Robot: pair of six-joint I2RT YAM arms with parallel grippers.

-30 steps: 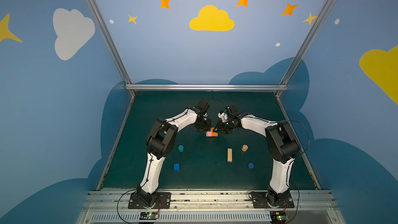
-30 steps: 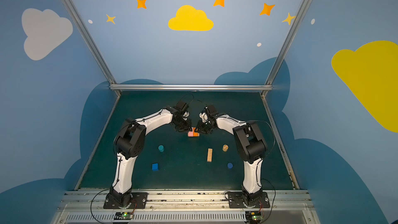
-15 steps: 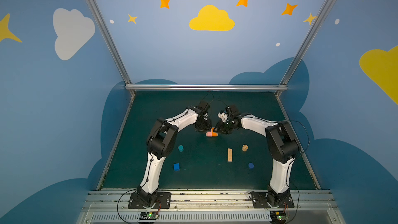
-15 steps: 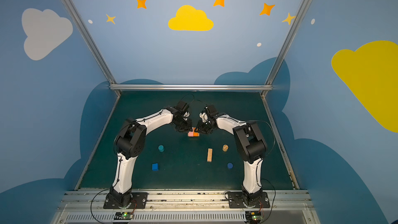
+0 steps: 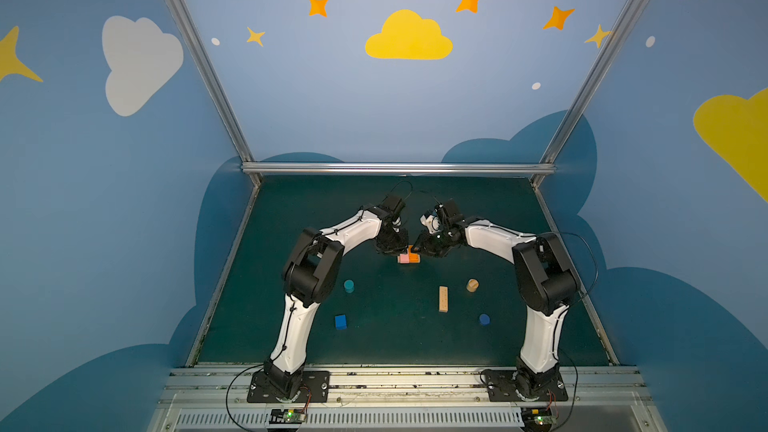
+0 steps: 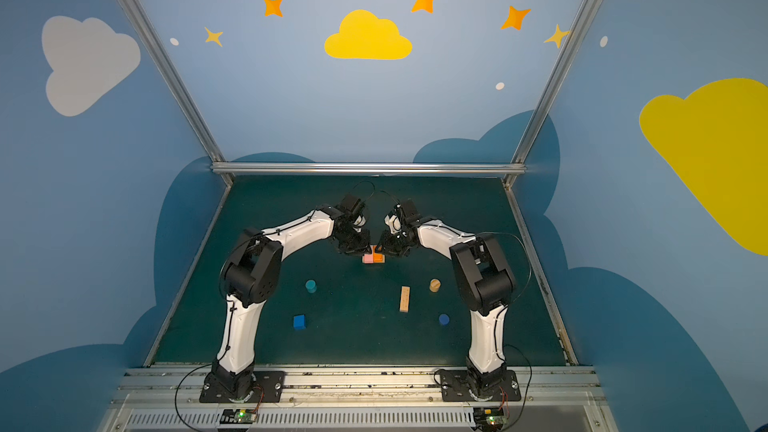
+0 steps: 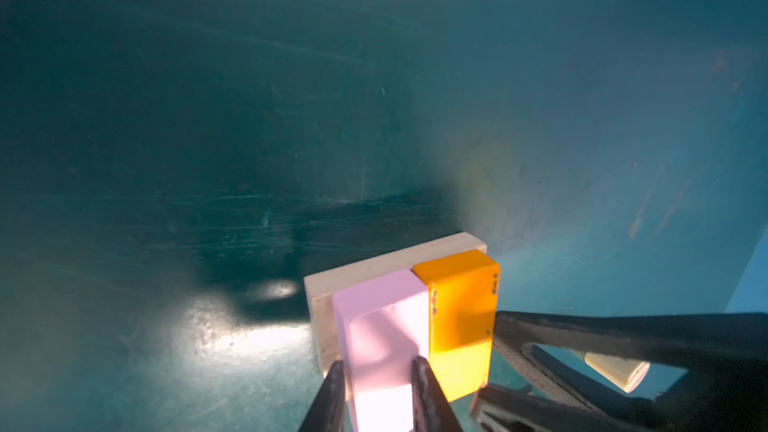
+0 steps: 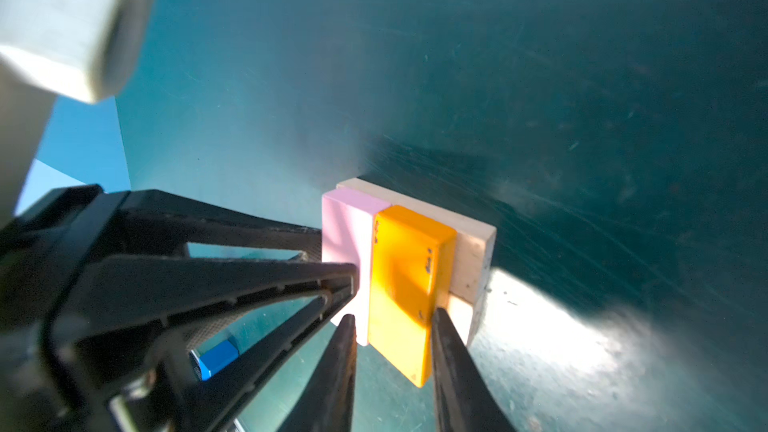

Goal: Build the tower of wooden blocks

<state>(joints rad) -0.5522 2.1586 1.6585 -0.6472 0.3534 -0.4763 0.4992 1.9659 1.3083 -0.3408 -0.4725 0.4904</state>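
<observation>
Surface: dark green mat (image 5: 390,347) inside a blue booth painted with clouds and stars. The tower is sitting at mid-mat, toward the far side.

- The left gripper (image 7: 376,367) is clamping the pink bar (image 7: 374,301) across its narrow width. The right gripper (image 8: 394,317) is clamping the orange bar (image 8: 409,268) the same way.
- The two bars are lying side by side, touching, on a tan wood layer (image 8: 473,251). I cannot tell how many bars are making up that layer.
- Judgement: the arms are holding both bars together to square them as one flush second layer.

Loose count, all nearer than the stack:
- Left: one teal cylinder (image 5: 349,285), one blue cube (image 5: 340,321).
- Right: one tan bar (image 5: 443,298), one tan cylinder (image 5: 472,285), one dark-blue cylinder (image 5: 484,319).

These are probably waiting clear of the build site.
</observation>
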